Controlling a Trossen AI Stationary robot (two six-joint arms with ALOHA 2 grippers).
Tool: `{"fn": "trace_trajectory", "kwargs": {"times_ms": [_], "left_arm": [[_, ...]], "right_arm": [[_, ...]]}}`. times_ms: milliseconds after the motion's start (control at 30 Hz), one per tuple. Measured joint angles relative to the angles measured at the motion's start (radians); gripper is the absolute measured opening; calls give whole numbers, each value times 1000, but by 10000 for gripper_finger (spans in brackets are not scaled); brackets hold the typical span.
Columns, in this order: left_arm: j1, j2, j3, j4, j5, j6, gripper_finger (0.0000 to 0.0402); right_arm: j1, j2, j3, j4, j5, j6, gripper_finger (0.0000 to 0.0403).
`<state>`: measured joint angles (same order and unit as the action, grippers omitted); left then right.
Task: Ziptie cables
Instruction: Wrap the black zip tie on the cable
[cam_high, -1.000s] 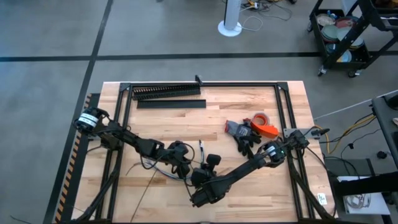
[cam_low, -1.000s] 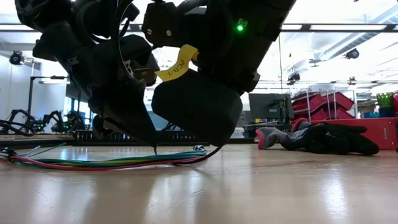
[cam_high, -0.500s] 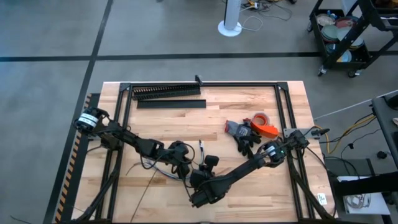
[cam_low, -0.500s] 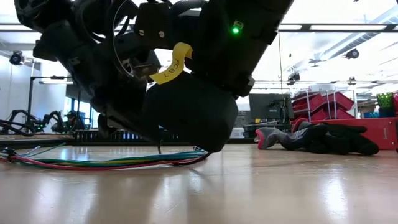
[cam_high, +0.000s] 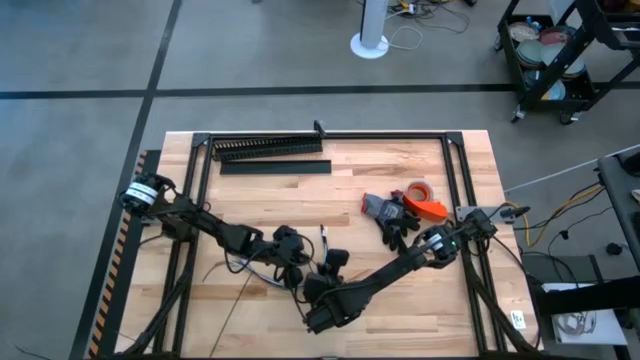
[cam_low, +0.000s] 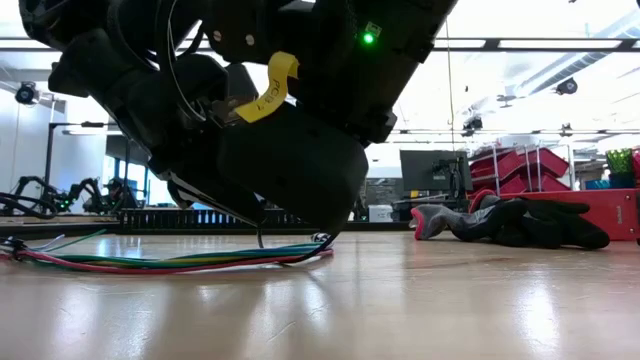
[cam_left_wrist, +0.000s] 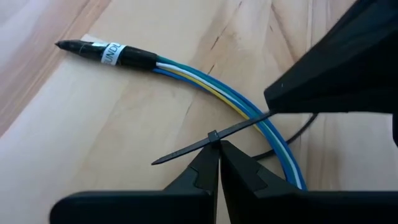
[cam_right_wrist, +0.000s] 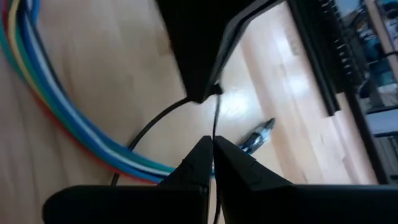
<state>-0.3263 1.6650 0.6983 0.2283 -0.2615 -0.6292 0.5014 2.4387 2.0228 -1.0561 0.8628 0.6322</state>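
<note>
Where grippers meet: ziptie (cam_left_wrist: 208, 138) around cables (cam_left_wrist: 249, 112)

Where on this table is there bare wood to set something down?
Bare wood lies in the middle, between the black duct and the arms, and along the near right, below the gloves and tape roll. The near centre is crowded: both grippers meet over the cables.

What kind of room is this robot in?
Probably a robot lab or workshop. The wooden table stands on a bare grey floor marked with dark tape lines, a wheeled cart of gear sits nearby, and red storage bins and a monitor show behind.
</note>
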Motion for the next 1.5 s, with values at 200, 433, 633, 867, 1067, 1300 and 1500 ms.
{"fn": "trace_trajectory", "kwargs": {"times_ms": [200,433,633,867,1067,1300,1500], "left_arm": [[-1,0,0,0,8,7,0],[-3,0,-1,1,7,20,0],[-7,0,-1,15,-1,101,0],[-14,0,-1,29,-10,126,0],[-17,0,-2,27,-18,145,0],[-20,1,-3,36,-24,153,0],[-23,1,-3,46,-26,150,0]], "right_arm": [[-14,-8,7,0,5,-4,0],[-24,-5,5,15,-31,-42,0],[-18,-5,9,20,-29,-44,0],[-45,-5,9,56,-32,-73,0],[-67,-5,8,70,-33,-109,0],[-95,-5,8,75,-72,-135,0],[-84,-14,11,67,-74,-131,2]]}}
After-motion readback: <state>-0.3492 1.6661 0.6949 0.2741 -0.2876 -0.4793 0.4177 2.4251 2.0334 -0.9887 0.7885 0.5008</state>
